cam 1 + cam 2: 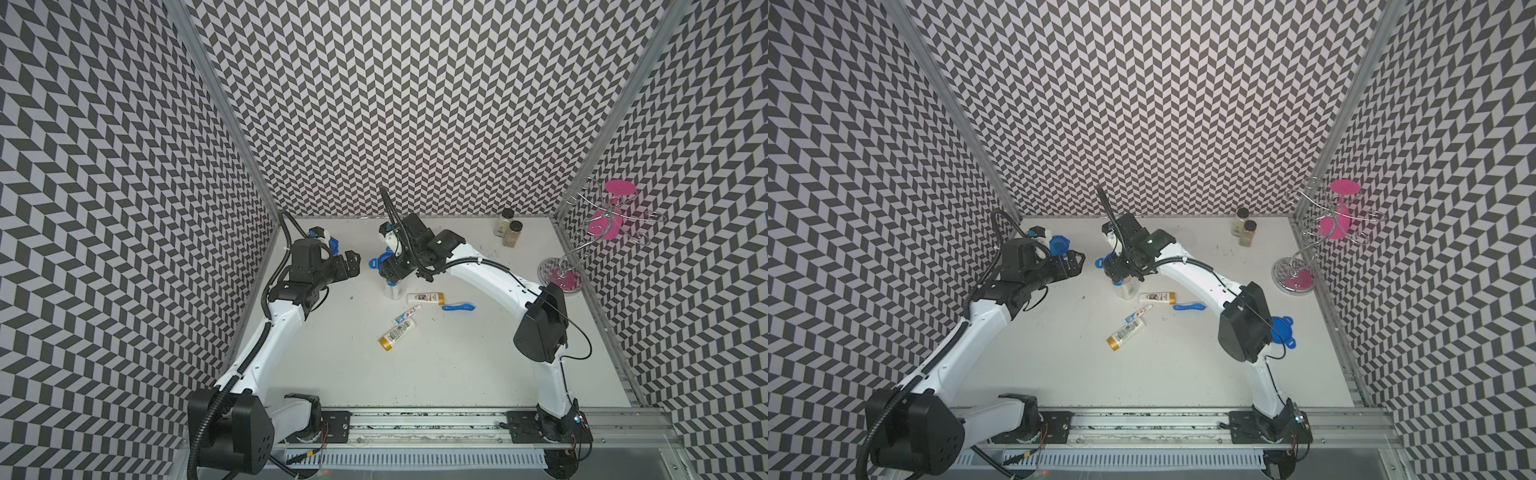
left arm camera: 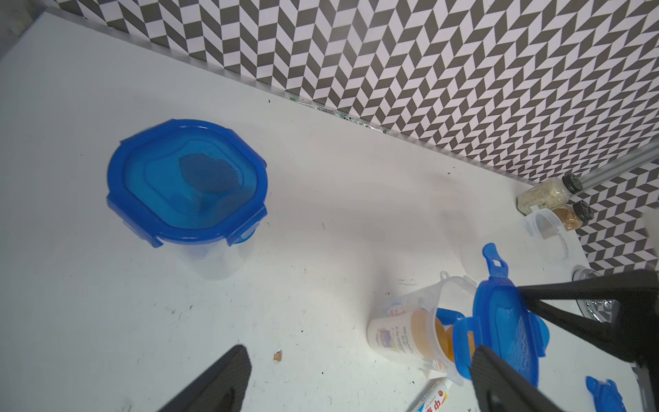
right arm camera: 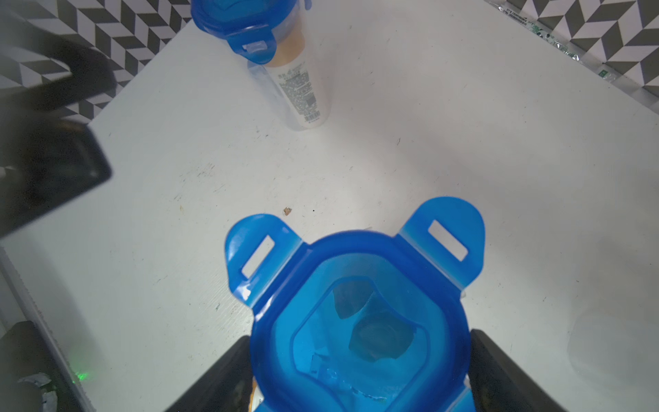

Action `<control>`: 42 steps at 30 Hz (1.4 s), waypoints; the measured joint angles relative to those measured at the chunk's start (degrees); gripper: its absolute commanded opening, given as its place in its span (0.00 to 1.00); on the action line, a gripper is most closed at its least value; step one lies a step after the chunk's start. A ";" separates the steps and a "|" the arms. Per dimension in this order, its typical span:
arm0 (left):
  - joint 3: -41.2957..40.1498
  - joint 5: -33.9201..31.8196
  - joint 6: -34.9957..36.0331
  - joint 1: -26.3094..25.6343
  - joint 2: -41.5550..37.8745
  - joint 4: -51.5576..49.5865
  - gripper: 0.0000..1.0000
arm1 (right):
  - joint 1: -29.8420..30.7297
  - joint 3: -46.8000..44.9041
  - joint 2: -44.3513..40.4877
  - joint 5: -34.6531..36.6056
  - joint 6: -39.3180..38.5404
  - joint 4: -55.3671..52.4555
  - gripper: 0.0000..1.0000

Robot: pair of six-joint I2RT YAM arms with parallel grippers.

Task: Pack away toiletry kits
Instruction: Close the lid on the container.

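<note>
The right claw (image 3: 360,339) is clamped on a blue lid (image 3: 356,285), one jaw pressed against each side. The lid is held above an open clear cup (image 1: 392,290) near the middle of the surface (image 1: 457,365), and two of its tabs stick up unlatched. Seen from the left wrist, this cup has a gold-capped tube (image 2: 388,333) inside it. The left claw (image 2: 356,385) is spread wide and empty, hanging above bare surface to the left of that cup, with nothing between its jaws. Behind the left arm, near the back left corner, a closed cup (image 2: 187,182) stands with its lid latched on all sides. Just in front of the cup under the right claw, a white tube (image 1: 424,298) with a gold cap lies flat, with a blue toothbrush (image 1: 458,307) beside it. Nearer the front, a toothpaste tube (image 1: 407,314) lies touching a second white tube (image 1: 397,333), whose gold cap points toward the front. In a top view, a loose lid (image 1: 1283,332) lies on the surface, partly hidden by the right arm's elbow. Two spice jars (image 1: 509,228) stand together at the back right, well apart from the claws. A wire stand (image 1: 598,232) with pink discs is against the right wall.
</note>
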 measured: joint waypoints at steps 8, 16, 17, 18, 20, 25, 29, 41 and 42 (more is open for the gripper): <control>0.00 0.07 0.00 0.94 0.00 -0.07 0.98 | 0.22 0.02 1.44 3.69 -2.84 -0.04 0.65; 0.00 0.50 -0.04 0.94 0.09 -0.07 0.98 | 0.22 0.68 3.34 5.22 -3.41 -0.11 0.65; 0.00 0.50 -0.04 0.94 0.11 -0.07 0.98 | 0.22 0.79 3.43 5.18 -3.37 -0.07 0.66; 0.00 0.50 -0.04 0.94 0.11 -0.07 0.98 | 0.22 0.92 3.54 5.05 -3.30 -0.09 0.66; 0.00 0.48 -0.02 0.94 0.11 -0.09 0.98 | 0.22 1.09 3.78 4.79 -3.21 -0.07 0.67; 0.00 0.50 -0.02 0.94 0.31 -0.07 0.98 | 0.20 1.09 4.00 3.91 -2.51 0.02 0.68; 0.00 0.50 -0.02 0.94 0.66 -0.07 0.98 | 0.20 1.09 4.00 3.50 -2.05 0.02 0.74; 0.07 1.33 0.13 0.94 1.03 -0.09 1.00 | 0.22 1.09 4.00 3.39 -1.53 0.02 0.93; 0.13 1.55 0.17 0.94 1.09 -0.07 1.00 | 0.22 1.09 4.00 3.39 -1.42 0.00 0.94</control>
